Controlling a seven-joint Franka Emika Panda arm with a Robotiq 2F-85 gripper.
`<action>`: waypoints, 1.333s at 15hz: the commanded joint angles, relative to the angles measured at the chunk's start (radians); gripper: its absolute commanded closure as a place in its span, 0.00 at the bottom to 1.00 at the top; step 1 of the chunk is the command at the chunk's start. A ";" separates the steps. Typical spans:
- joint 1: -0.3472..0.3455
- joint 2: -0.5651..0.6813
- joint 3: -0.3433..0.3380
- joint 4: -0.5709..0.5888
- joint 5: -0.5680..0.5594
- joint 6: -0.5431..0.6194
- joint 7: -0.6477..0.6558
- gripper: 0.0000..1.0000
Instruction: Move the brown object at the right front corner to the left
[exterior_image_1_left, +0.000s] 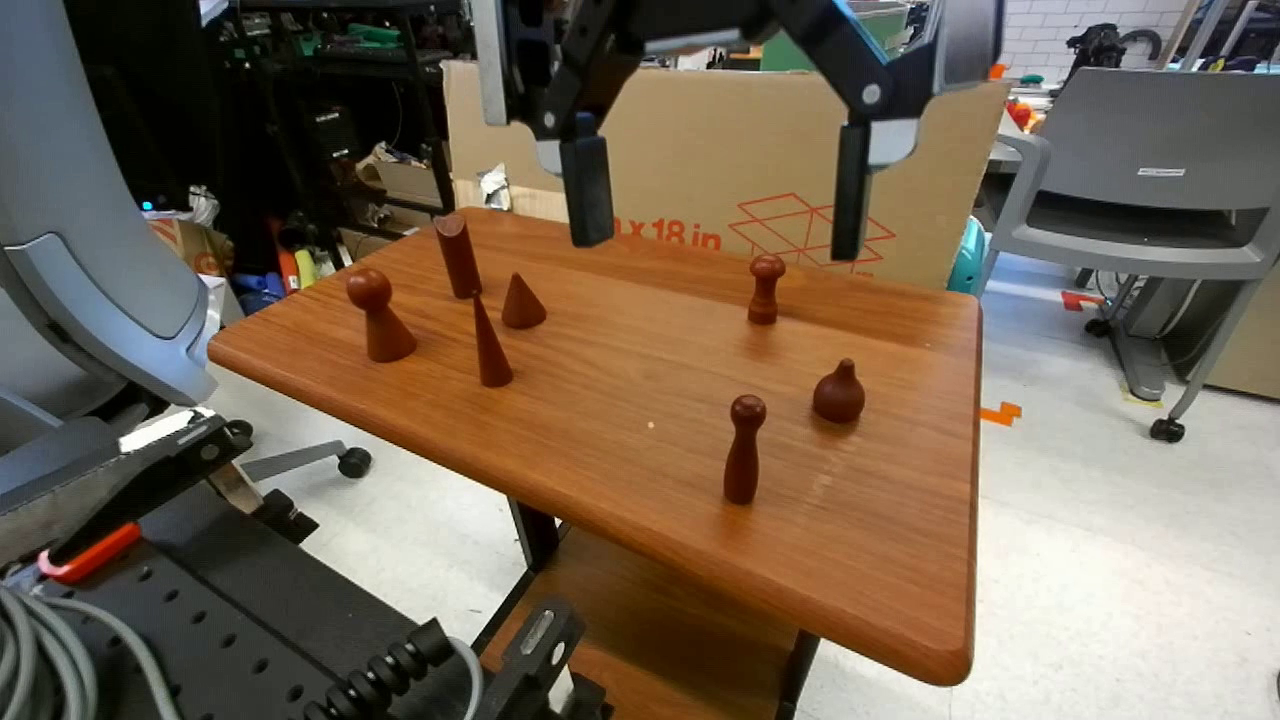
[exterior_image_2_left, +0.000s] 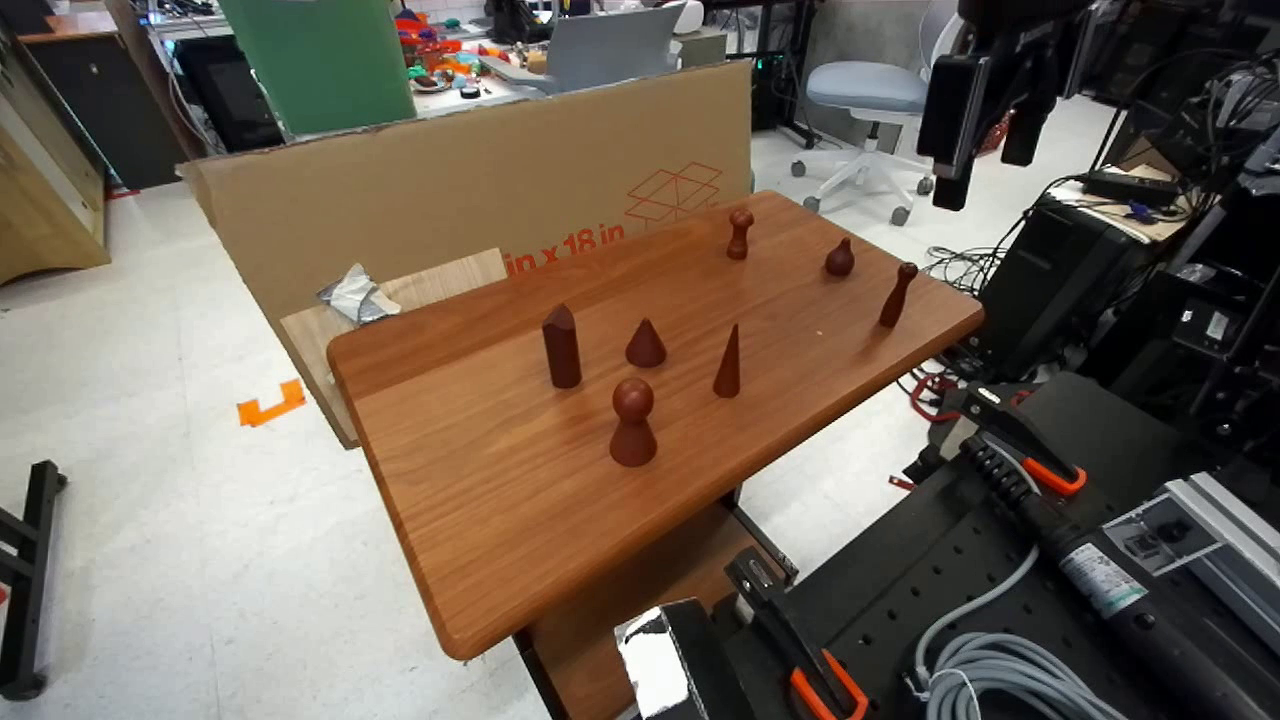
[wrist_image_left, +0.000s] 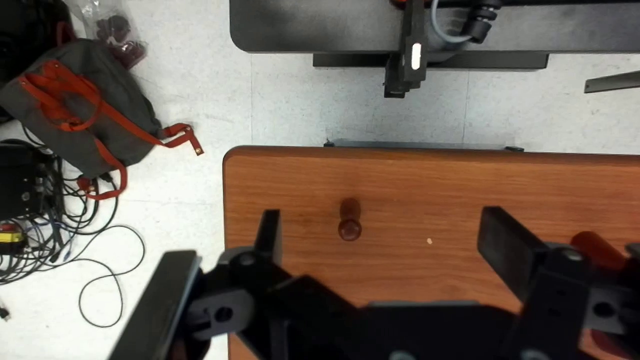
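The brown object, a slim reddish-brown wooden peg with a small round knob (exterior_image_1_left: 741, 458), stands upright near the table's front edge in an exterior view. It also stands upright near the table's far right corner in an exterior view (exterior_image_2_left: 895, 300). In the wrist view the peg (wrist_image_left: 350, 220) is seen from above, between the two fingers in the picture and closer to the left one. My gripper (exterior_image_1_left: 720, 248) is wide open and empty, high above the table. It also shows in an exterior view (exterior_image_2_left: 985, 180) and in the wrist view (wrist_image_left: 381, 214).
On the table (exterior_image_1_left: 640, 420) stand a squat bulbous piece (exterior_image_1_left: 839, 395), a knobbed piece (exterior_image_1_left: 764, 292), a slim cone (exterior_image_1_left: 490, 350), a short cone (exterior_image_1_left: 523, 305), a ball-topped piece (exterior_image_1_left: 387, 330) and a slant-topped cylinder (exterior_image_1_left: 458, 260). A cardboard sheet (exterior_image_2_left: 450, 200) stands behind the table.
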 joint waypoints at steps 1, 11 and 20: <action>-0.009 0.094 -0.005 0.075 -0.019 -0.021 0.004 0.00; -0.008 0.283 -0.013 0.198 -0.013 -0.036 -0.004 0.00; 0.013 0.402 -0.020 0.276 -0.073 -0.033 0.011 0.25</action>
